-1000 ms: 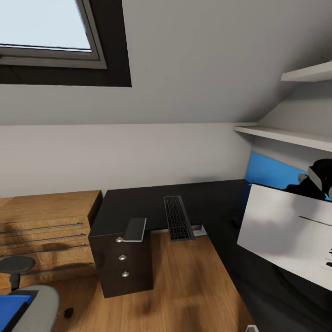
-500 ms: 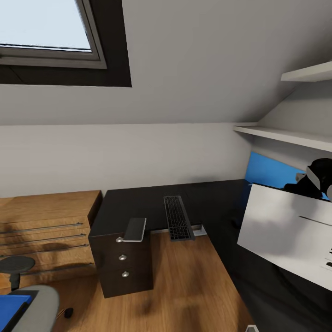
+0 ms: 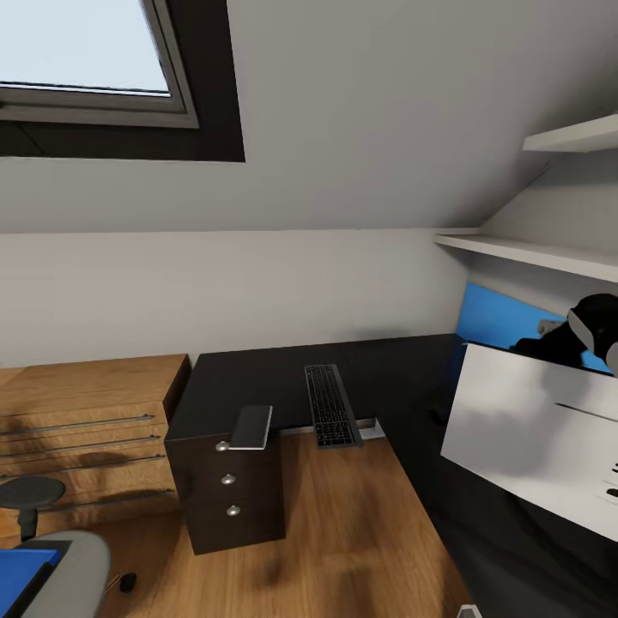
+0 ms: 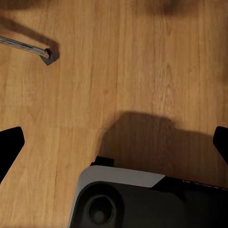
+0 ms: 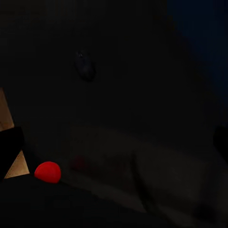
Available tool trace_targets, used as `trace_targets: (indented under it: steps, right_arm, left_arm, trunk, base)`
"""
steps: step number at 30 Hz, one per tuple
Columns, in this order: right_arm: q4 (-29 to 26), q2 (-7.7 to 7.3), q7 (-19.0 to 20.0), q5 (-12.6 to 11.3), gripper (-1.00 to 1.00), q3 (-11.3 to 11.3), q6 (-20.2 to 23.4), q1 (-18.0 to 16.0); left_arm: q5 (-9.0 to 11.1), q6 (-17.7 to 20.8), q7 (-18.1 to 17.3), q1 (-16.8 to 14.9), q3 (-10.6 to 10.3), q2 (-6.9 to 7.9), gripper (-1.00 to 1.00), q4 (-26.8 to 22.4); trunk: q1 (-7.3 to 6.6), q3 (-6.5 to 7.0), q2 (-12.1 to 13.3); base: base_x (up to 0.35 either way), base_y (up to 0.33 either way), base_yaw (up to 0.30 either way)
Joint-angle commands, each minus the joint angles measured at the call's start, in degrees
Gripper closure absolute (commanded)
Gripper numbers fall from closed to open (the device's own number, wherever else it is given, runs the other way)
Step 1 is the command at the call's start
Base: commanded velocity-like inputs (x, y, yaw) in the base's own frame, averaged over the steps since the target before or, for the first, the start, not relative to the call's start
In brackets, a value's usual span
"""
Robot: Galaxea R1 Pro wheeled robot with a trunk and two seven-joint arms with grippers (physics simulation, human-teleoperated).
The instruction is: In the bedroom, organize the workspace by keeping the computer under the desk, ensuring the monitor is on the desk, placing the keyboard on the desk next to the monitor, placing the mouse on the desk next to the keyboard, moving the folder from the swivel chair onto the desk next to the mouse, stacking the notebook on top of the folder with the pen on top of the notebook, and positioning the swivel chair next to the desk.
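You had the keyboard [image 3: 331,405] on the counter [image 3: 249,378] beside the monitor [image 3: 532,438]; the folder [image 3: 21,571] lay on the chair [image 3: 73,558]. Your left pincer [image 4: 114,147] stood wide over the floor; the right I couldn't tell.

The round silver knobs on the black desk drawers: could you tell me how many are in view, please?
3, one per drawer front, stacked vertically: top knob, middle knob, bottom knob. None seems hidden.

Bright room, one very dark picture

Daylight comes from the window [image 3: 86,51]. Soft shadows lie on the wood floor [image 4: 142,71]. The right wrist picture is almost black, with one red light [image 5: 47,172] glowing.
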Motion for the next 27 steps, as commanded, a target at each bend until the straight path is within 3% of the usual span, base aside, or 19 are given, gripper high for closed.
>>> trace_targets:
  steps: [1,10,18,27]
  right_arm:
    - [-0.1,0.04,0.9,0.6,-1.00,-0.3,0.0,0.0]
    - [0.0,0.37,4.7,0.6,-1.00,-0.2,-1.2,0.0]
    - [0.0,1.24,6.6,0.6,-1.00,4.0,-2.3,0.0]
    - [0.0,1.35,7.4,0.6,-1.00,4.9,-2.4,0.0]
  left_arm:
    - [0.3,-0.1,-0.1,0.0,0.2,-0.04,-1.00,-0.1]
    - [0.3,-0.1,-0.1,0.0,0.2,-0.04,-1.00,-0.1]
    - [0.3,-0.1,-0.1,0.0,0.2,-0.04,-1.00,-0.1]
    - [0.3,-0.1,-0.1,0.0,0.2,-0.04,-1.00,-0.1]
  trunk:
    - [0.01,-0.07,-0.1]
    - [0.01,-0.07,-0.1]
    - [0.01,-0.07,-0.1]
    - [0.01,-0.07,-0.1]
  base:
    - [0.000,0.000,0.000]
    - [0.000,0.000,0.000]
    - [-0.009,0.000,0.000]
    - [-0.172,0.000,0.000]
